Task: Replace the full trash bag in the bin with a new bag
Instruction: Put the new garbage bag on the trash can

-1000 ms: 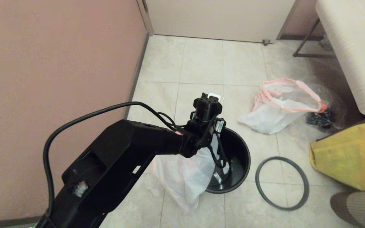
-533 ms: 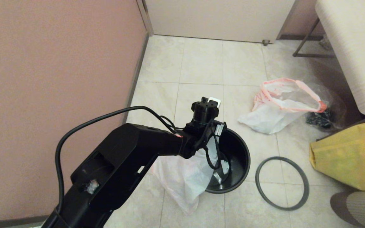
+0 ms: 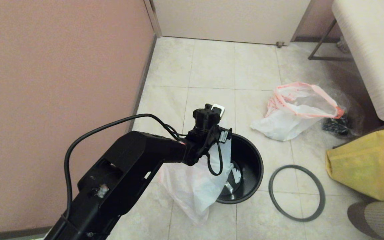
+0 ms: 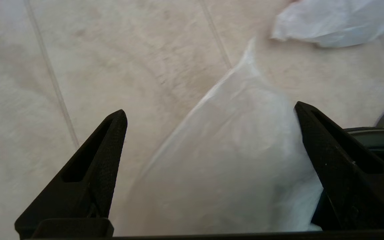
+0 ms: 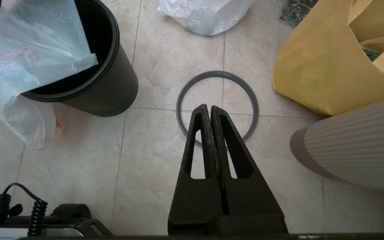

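Note:
The black bin (image 3: pixel 257 176) stands on the tiled floor. The limp new bag (image 3: pixel 192 186) is draped over its left rim, partly inside, mostly hanging outside down to the floor. My left gripper (image 4: pixel 210 110) hovers open over that rim, its spread fingers on either side of the new bag (image 4: pixel 232 166) without pinching it. The full trash bag (image 3: pixel 288 123), with its pink-red rim, lies on the floor behind and right of the bin. The grey hoop (image 3: pixel 295 166) lies flat to the bin's right. My right gripper (image 5: pixel 208 106) is shut and empty, nearer me than the hoop (image 5: pixel 217 72).
A big yellow bag (image 3: pixel 368 163) stands at the right, with a ribbed beige object (image 3: pixel 378 216) in front of it. A clear bag with black stuff (image 3: pixel 337 125) lies to the right of the full bag. A pink wall (image 3: pixel 62 83) runs along the left and a bench (image 3: pixel 375 50) stands at the back right.
My left wrist has drifted left and slightly towards me, from over the bin's opening to its left rim. More of the new bag shows over the rim.

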